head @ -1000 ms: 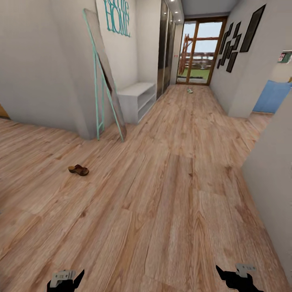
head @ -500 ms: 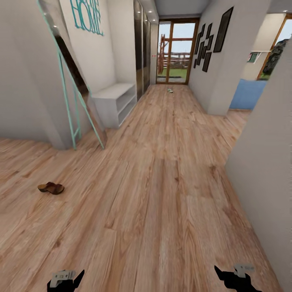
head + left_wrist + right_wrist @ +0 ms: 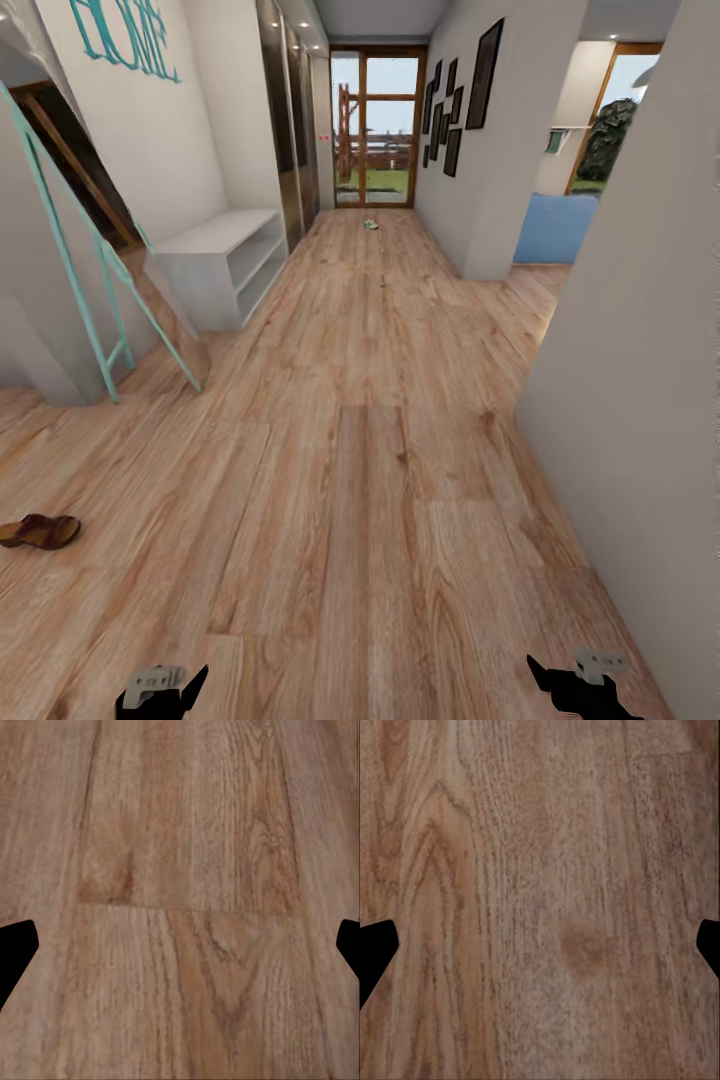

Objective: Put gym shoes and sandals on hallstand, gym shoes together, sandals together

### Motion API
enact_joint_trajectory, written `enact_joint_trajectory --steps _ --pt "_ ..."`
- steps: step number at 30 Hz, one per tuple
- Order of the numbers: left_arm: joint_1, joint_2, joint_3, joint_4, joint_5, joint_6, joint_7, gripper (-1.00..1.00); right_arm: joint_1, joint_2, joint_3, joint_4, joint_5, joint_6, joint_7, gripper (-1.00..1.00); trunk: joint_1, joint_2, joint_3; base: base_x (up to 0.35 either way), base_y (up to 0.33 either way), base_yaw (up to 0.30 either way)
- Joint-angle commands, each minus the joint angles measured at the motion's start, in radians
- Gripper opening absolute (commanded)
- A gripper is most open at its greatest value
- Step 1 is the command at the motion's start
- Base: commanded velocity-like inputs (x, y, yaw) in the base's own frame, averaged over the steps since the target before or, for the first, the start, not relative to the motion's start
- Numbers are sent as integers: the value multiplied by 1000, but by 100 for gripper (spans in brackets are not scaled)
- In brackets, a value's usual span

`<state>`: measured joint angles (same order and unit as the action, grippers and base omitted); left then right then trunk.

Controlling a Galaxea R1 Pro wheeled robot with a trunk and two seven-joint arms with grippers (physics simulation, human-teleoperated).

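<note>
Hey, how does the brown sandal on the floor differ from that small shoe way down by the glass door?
The sandal is dark brown; the far shoe looks pale, with detail too small to tell. The sandal lies near the robot, off to its left, short of the rack; the far shoe lies beyond the rack, close to the glass door. Both sit on the wood floor, neither on the rack.

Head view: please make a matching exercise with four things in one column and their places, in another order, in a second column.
Things:
1. sandal
2. hallstand
3. small shoe
4. blue sofa

Places:
A. far down the corridor, before the glass door
B. against the left wall, beyond the leaning mirror
C. on the floor at the left edge, near
D. past the right wall's corner

Pairs: 1-C, 2-B, 3-A, 4-D
</note>
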<state>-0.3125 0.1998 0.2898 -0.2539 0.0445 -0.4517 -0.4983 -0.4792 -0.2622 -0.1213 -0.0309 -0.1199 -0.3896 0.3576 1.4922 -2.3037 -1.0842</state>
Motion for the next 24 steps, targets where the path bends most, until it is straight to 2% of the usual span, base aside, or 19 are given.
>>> enact_joint_trajectory --steps 1,14,24 --pt "0 0 6 1 5 1 -9 100 -1 0 -4 2 -10 0 10 100 0 0 -1 340 0 -283" --pt "0 1 6 1 5 0 -8 100 -1 1 -4 2 -10 0 9 100 0 0 -1 340 0 -246" --pt "0 1 6 1 5 -1 10 100 -1 1 -4 2 -10 0 9 100 0 0 -1 340 0 -41"
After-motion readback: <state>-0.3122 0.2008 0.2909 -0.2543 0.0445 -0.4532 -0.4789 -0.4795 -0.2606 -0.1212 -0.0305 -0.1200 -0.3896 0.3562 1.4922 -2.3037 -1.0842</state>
